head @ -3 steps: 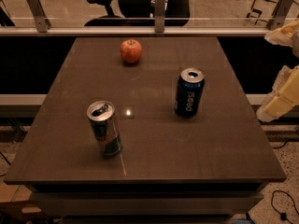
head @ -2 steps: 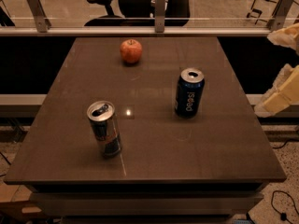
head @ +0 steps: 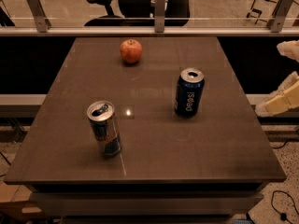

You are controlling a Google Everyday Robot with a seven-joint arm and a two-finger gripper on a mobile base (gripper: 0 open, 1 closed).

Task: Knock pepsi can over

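1. Pepsi can (head: 189, 93): upright on the table (head: 154, 157), right of centre and about midway between the near and far edges. Dark blue, silver top with the opening showing, white lettering running down the side facing the camera.
2. Gripper (head: 282, 101): cream-coloured, off the table's right edge and partly cut by the frame, roughly level with the pepsi can and well apart from it. Touching nothing on the table. It is open, but cannot tell how far; nothing is held.
3. Energy can (head: 103, 129): slimmer, silver and blue, upright near the front left, opened top tilted toward view. Well apart from the pepsi can.
4. Apple (head: 131, 51): red-orange, near the far edge, left of centre, well apart from both cans.
5. Glare spot (head: 127, 112): small and bright on the dark tabletop, between the two cans.
6. Rail (head: 159, 31): pale bar with metal posts just behind the table. Dark office chair (head: 135, 3) beyond it.
7. Cable (head: 281, 208): black, on the speckled floor at the lower right.
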